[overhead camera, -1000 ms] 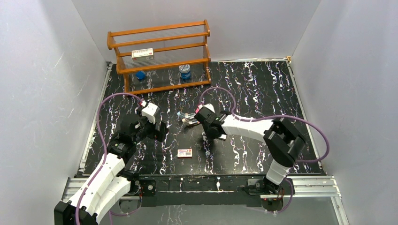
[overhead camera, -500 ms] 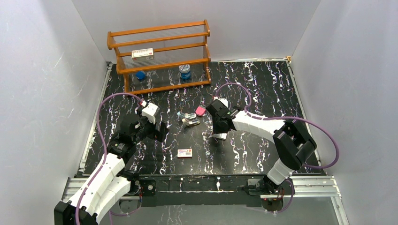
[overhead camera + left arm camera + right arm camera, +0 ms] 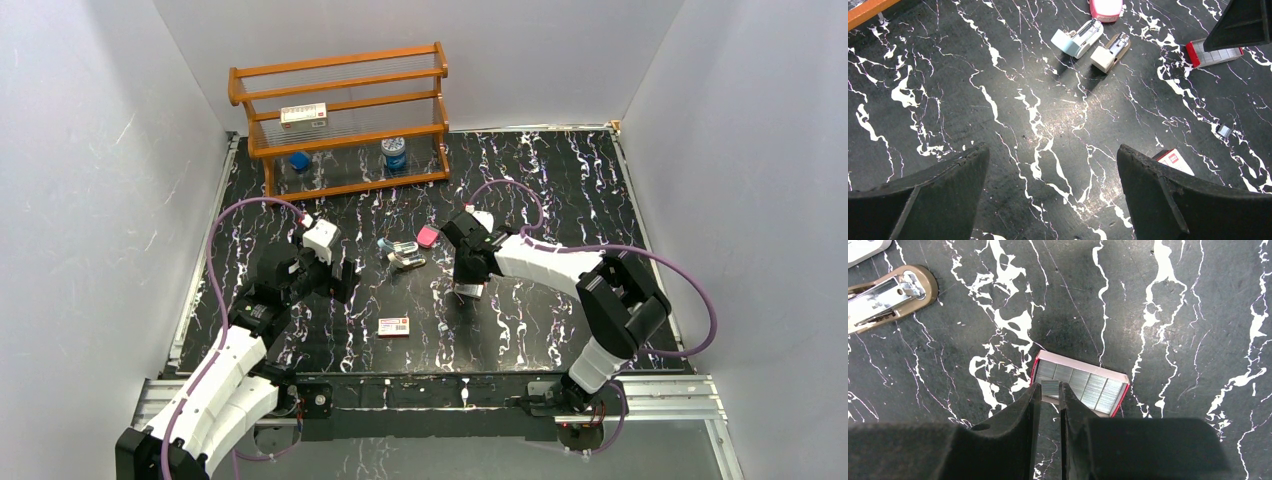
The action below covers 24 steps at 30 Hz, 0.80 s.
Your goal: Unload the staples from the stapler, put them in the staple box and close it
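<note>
The left hand (image 3: 1050, 152) hangs released above the surface (image 3: 948, 90). Farther on, the right hand (image 3: 1050, 394) pinches a staple strip (image 3: 1050, 386) over a staple box (image 3: 1098, 390) — beyond lies the stapler (image 3: 1077, 39), just beside a beige one (image 3: 1110, 52).

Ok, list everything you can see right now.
stapler: 1, light blue, mid-table
beige stapler: 1, beside it
pink block: 1, behind them
staple tray: 1, red-edged, below right end effector
staple strip: 1, silvery, pinched over tray
loose staple bit: 1, silvery, on table
white boxes: 2, red labels, table front and shelf
shelf: 1, orange wood, far left
blue block: 1, bottom shelf
can: 1, blue-white, bottom shelf
left end effector: black, open
right end effector: black, gripping strip
</note>
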Motion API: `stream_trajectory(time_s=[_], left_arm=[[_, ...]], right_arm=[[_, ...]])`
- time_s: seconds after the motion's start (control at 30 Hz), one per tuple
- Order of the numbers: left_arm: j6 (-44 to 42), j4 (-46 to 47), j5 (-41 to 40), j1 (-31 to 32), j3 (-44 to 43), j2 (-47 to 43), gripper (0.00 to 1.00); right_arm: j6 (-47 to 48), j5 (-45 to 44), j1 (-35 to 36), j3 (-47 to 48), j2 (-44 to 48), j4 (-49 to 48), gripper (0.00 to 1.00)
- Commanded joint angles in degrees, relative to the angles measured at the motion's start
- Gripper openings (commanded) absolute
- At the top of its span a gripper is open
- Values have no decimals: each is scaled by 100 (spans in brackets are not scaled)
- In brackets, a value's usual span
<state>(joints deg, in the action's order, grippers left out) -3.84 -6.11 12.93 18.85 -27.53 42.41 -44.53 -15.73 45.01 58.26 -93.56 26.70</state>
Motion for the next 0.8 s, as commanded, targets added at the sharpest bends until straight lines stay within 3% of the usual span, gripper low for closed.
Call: stream_trajectory(time_s=[0.0, 0.23, 0.53, 0.77], left_arm=[[-29, 4, 87, -29, -235, -6, 95], [-30, 4, 88, -31, -243, -4, 95], [-41, -13, 66, -30, -253, 4, 95], [-21, -11, 95, -31, -266, 39, 95]], right_arm=[[-282, -140, -36, 88, -95, -14, 27], [-407, -103, -45, 81, -160, -53, 28], [-211, -50, -45, 242, 86, 77, 42], [780, 1263, 7, -559, 1329, -568, 55]])
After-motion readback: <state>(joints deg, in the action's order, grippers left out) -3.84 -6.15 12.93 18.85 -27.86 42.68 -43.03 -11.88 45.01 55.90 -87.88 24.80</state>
